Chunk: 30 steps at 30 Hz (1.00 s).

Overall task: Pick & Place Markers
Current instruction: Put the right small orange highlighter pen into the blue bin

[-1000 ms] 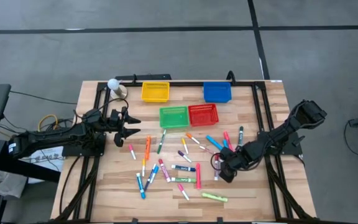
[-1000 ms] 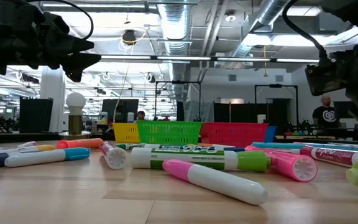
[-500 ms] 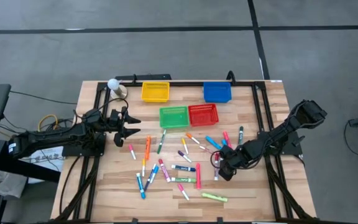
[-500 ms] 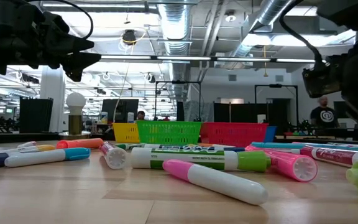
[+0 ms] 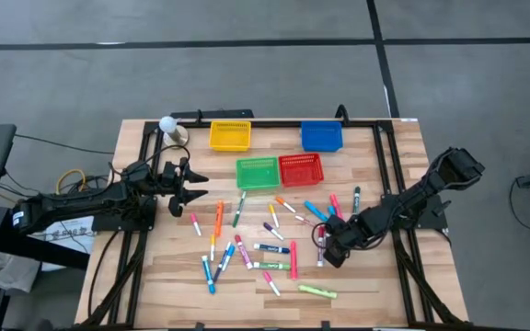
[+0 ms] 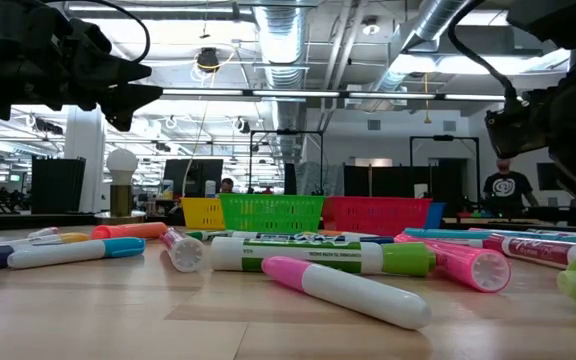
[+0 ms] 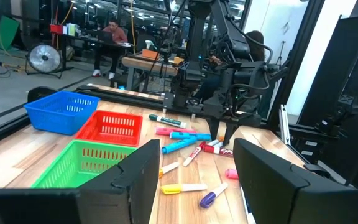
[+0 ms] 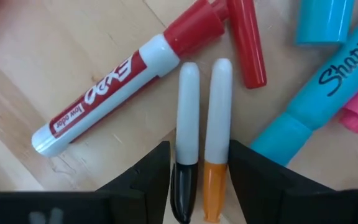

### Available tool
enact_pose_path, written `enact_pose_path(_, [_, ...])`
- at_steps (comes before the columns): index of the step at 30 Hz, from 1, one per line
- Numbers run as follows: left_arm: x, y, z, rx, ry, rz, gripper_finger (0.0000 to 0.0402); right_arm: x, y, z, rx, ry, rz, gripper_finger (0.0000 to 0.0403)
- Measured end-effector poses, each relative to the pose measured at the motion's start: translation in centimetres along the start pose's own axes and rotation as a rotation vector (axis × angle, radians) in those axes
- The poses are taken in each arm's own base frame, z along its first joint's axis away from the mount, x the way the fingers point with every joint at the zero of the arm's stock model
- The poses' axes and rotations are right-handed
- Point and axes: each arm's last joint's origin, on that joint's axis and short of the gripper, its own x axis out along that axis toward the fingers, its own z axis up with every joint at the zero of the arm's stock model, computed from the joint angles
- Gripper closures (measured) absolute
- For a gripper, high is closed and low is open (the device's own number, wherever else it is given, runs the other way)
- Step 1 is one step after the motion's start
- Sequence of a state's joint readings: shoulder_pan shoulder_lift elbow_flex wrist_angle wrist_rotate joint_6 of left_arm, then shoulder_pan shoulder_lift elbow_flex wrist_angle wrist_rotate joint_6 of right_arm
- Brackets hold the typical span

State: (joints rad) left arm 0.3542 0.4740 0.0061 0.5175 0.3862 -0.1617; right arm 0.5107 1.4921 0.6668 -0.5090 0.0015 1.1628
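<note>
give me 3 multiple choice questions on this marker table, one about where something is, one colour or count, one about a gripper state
1. Where is the green basket?
A. directly left of the red basket, touching it
B. at the table's near edge
C. under the left arm

2. How many mesh baskets are on the table?
A. two
B. four
C. six

3. What sits between the right gripper fingers?
A. nothing
B. one blue marker
C. two thin white-barrelled markers side by side, one with a black end, one orange

Answers:
1 A: the high view shows green and red side by side in the middle row.
2 B: yellow basket, blue basket, green and red.
3 C: the right wrist view shows both pens lying on the wood between the two fingers, beside a red Expo marker; whether they are clamped cannot be told. The left gripper hangs open, away from the markers.
</note>
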Motion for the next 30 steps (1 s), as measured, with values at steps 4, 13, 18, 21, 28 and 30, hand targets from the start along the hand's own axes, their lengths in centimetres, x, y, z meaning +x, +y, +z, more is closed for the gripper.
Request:
enact_pose_path(4, [0.0, 0.0, -0.01, 0.0, 0.0, 0.0, 0.0198, 0.01, 0.35, -0.58, -0.033, 0.001, 0.013, 0.0253])
enact_pose_path(13, [0.0, 0.0, 0.0, 0.0, 0.0, 0.0, 0.0198, 0.01, 0.52, -0.83, -0.096, 0.022, 0.027, 0.0253])
enact_pose_path(18, [0.0, 0.0, 0.0, 0.0, 0.0, 0.0, 0.0198, -0.04, 0.2, -0.96, -0.093, 0.041, -0.009, 0.0253])
enact_pose_path(21, [0.0, 0.0, 0.0, 0.0, 0.0, 0.0, 0.0198, -0.09, 0.09, -1.03, -0.093, 0.052, -0.016, 0.0253])
enact_pose_path(28, [0.0, 0.0, -0.01, 0.0, 0.0, 0.0, 0.0198, -0.21, 0.39, -0.93, -0.091, 0.049, 0.001, 0.0253])
enact_pose_path(30, [0.0, 0.0, -0.01, 0.0, 0.0, 0.0, 0.0198, -0.28, 0.52, -0.9, -0.089, 0.056, 0.009, 0.0253])
